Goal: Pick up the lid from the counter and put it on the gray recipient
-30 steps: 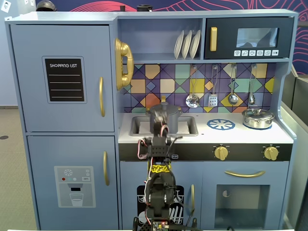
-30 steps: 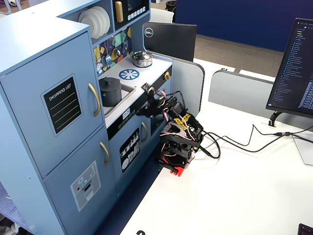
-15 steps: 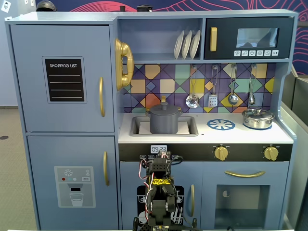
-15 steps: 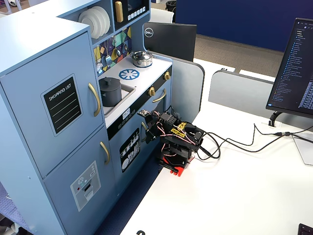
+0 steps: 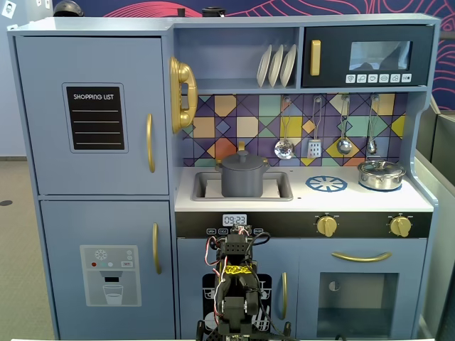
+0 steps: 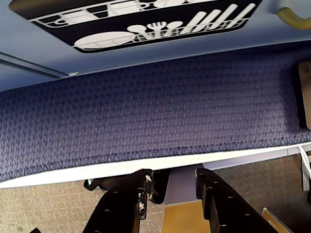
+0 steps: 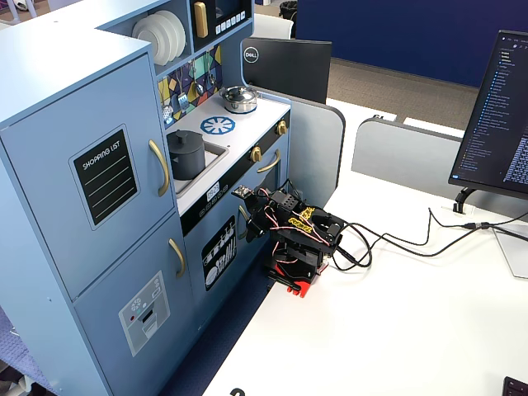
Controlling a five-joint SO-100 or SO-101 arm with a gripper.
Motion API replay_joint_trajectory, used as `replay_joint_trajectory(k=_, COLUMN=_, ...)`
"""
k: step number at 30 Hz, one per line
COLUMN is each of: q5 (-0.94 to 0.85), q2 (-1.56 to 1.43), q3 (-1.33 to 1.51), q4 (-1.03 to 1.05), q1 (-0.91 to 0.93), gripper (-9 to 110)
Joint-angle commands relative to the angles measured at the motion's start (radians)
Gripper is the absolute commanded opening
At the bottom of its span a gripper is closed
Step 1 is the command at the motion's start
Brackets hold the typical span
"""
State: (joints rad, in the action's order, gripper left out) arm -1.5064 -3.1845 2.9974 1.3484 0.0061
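Note:
The gray recipient (image 5: 244,182) is a dark gray matte pot standing in the sink of the toy kitchen; it also shows in the other fixed view (image 7: 187,158). The dark gray lid (image 5: 242,160) with its small knob lies on top of this pot, also seen from the side (image 7: 184,136). My arm is folded low in front of the kitchen's lower doors, far below the counter. My gripper (image 6: 172,177) points down over the table edge, its jaws a little apart with nothing between them. It shows as a dark tip (image 7: 247,224) near the dishwasher door.
A shiny silver pot with its own lid (image 5: 381,175) stands at the counter's right. A blue burner mark (image 5: 326,184) lies between sink and silver pot. Utensils (image 5: 314,145) hang above. A monitor (image 7: 495,115) and cables (image 7: 396,243) are on the white table.

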Motion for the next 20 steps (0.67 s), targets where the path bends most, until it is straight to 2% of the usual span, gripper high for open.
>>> replay_joint_trajectory(k=1, q5=-0.005, q2=0.006, q3=0.003, q4=0.183, q1=0.018, gripper=4)
replay_joint_trajectory(k=20, q5=-0.005, q2=0.006, q3=0.003, q4=0.183, q1=0.018, gripper=7)
